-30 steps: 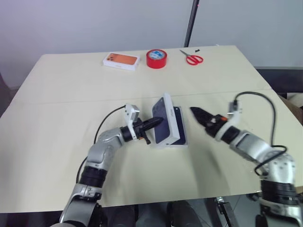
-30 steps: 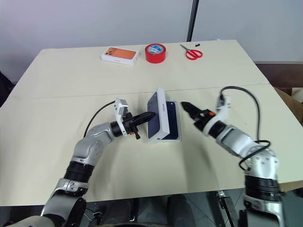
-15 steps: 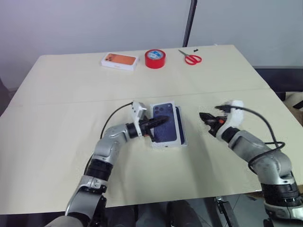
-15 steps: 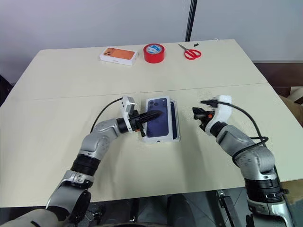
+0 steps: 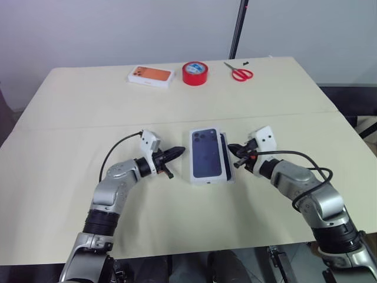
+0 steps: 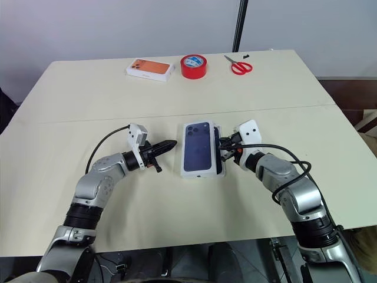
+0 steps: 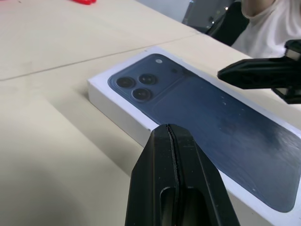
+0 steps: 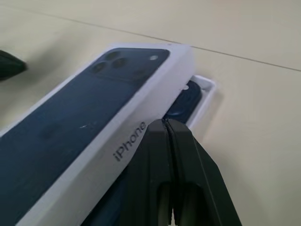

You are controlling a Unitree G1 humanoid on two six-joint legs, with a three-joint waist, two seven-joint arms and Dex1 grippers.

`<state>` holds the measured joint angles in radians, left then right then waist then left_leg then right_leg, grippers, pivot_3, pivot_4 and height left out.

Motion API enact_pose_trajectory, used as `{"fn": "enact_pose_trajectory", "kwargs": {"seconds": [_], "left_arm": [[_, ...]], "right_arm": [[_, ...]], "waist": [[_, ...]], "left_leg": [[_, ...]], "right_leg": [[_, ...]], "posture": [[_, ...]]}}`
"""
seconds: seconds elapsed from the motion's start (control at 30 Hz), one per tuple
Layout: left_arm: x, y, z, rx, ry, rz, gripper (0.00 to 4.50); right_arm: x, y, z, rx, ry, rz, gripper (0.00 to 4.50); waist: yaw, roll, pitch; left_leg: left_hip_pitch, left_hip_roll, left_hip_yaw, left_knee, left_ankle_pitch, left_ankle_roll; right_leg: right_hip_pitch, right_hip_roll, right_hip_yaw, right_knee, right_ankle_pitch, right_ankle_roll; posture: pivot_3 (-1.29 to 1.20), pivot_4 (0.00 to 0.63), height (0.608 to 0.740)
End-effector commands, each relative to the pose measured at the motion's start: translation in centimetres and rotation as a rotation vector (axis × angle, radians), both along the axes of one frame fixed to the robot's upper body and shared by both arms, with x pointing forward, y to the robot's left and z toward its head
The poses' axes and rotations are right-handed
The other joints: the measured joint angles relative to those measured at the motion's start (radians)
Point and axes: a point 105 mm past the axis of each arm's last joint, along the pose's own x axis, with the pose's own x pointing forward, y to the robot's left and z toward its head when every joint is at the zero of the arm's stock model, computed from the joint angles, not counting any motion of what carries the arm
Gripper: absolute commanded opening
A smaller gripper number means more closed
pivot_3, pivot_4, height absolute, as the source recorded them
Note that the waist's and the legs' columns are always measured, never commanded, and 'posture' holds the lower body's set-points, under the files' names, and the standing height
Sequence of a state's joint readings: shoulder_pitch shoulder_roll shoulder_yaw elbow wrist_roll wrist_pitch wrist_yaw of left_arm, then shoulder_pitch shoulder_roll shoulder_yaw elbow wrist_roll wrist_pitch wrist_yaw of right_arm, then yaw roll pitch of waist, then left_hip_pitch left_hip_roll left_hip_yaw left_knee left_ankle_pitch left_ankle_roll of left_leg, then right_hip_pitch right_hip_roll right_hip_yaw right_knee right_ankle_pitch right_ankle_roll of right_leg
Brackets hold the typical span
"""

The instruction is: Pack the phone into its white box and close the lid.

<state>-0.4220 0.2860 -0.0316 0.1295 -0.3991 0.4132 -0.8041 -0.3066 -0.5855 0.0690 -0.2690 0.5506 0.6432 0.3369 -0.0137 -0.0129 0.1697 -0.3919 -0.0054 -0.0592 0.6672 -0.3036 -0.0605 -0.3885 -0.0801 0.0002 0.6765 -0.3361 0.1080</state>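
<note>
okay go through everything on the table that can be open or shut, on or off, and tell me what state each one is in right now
lid: lying printed face up over the white box, shifted sideways, not seated.
white box: one long side still uncovered beside the lid.
phone: in the white box, partly covered by the lid.
left gripper: shut, holding nothing, apart from the lid.
right gripper: shut, holding nothing, tips at the lid's side.
scissors: closed.
orange-pictured box: closed.

Left gripper (image 5: 179, 151) fingers closed, right gripper (image 5: 231, 148) likewise

Count, from the lid (image 5: 207, 154): two phone boxes, this and the orange-pictured box (image 5: 151, 76) beyond; one red tape roll (image 5: 194, 73); one scissors (image 5: 238, 72)
</note>
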Motion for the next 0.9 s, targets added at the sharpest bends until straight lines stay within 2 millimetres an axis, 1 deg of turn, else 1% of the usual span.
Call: {"fn": "enact_pose_trajectory", "kwargs": {"seconds": [0.03, 0.2, 0.37, 0.43, 0.5, 0.57, 0.63, 0.8, 0.9], "left_arm": [[-0.1, -0.3, -0.9, 0.071, 0.023, -0.009, 0.00], [-0.1, -1.6, -1.2, 0.066, 0.054, -0.041, 0.00], [0.0, -3.4, -1.4, 0.070, 0.049, -0.077, 0.00], [0.1, -4.0, -1.3, 0.061, 0.046, -0.084, 0.00], [0.3, -4.5, -0.8, 0.042, 0.031, -0.088, 0.00], [0.4, -5.2, 0.1, 0.010, 0.021, -0.096, 0.00], [0.4, -5.6, 0.6, -0.001, 0.010, -0.105, 0.00], [0.6, -5.7, 2.1, -0.036, -0.011, -0.105, 0.00], [0.6, -5.6, 2.3, -0.042, -0.009, -0.106, 0.00]], "right_arm": [[-0.4, 0.7, 1.8, -0.014, -0.075, 0.049, 0.07], [-1.0, 1.1, 1.5, -0.010, -0.060, 0.083, 0.07], [-2.0, 1.7, -0.2, -0.090, -0.027, 0.131, 0.07], [-2.1, 1.8, -0.1, -0.071, -0.026, 0.130, 0.07], [-1.9, 1.5, 0.3, -0.050, -0.031, 0.108, 0.07], [-1.5, 0.7, 0.3, -0.064, -0.038, 0.069, 0.07], [-1.2, 0.0, 0.5, -0.048, -0.039, 0.033, 0.07], [-1.0, -1.0, 0.5, -0.059, -0.042, 0.007, 0.07], [-1.1, -1.1, 0.3, -0.066, -0.038, 0.004, 0.07]], "waist": [[-0.001, 0.000, 0.000], [0.000, 0.000, 0.000], [0.003, 0.000, 0.000], [0.002, 0.000, 0.000], [0.002, 0.000, 0.000], [0.004, 0.000, 0.000], [0.004, 0.000, 0.000], [0.001, 0.000, 0.000], [0.001, 0.000, 0.000]], "left_leg": [[0.000, 0.000, 0.000, 0.000, 0.000, 0.000], [0.000, 0.000, 0.000, 0.000, 0.000, 0.000], [0.000, -0.001, 0.000, 0.000, 0.000, 0.000], [0.000, -0.001, 0.000, 0.000, 0.000, 0.000], [0.000, -0.001, 0.000, 0.000, 0.000, 0.000], [0.000, -0.001, 0.000, 0.001, 0.000, 0.000], [0.000, -0.001, 0.000, 0.001, 0.000, 0.000], [0.000, -0.001, 0.000, 0.000, 0.000, 0.000], [0.000, -0.001, 0.000, 0.000, 0.000, 0.000]], "right_leg": [[0.000, 0.000, 0.000, 0.000, 0.000, 0.000], [0.000, 0.000, 0.000, 0.000, 0.000, 0.000], [0.000, -0.001, 0.000, 0.000, 0.000, 0.000], [0.000, 0.000, 0.000, 0.000, 0.000, 0.000], [0.001, -0.001, 0.000, 0.000, 0.000, 0.000], [0.001, -0.001, 0.000, 0.000, 0.000, 0.000], [0.001, -0.001, 0.000, 0.000, 0.000, 0.000], [0.000, -0.001, 0.000, 0.000, 0.000, 0.000], [0.000, 0.000, 0.000, 0.000, 0.000, 0.000]], "posture": [[0.00, 0.150, 0.740], [0.00, 0.150, 0.740], [0.00, 0.150, 0.740], [0.00, 0.150, 0.740], [0.00, 0.150, 0.740], [0.00, 0.150, 0.740], [0.00, 0.150, 0.740], [0.00, 0.150, 0.740], [0.00, 0.150, 0.740]]}}
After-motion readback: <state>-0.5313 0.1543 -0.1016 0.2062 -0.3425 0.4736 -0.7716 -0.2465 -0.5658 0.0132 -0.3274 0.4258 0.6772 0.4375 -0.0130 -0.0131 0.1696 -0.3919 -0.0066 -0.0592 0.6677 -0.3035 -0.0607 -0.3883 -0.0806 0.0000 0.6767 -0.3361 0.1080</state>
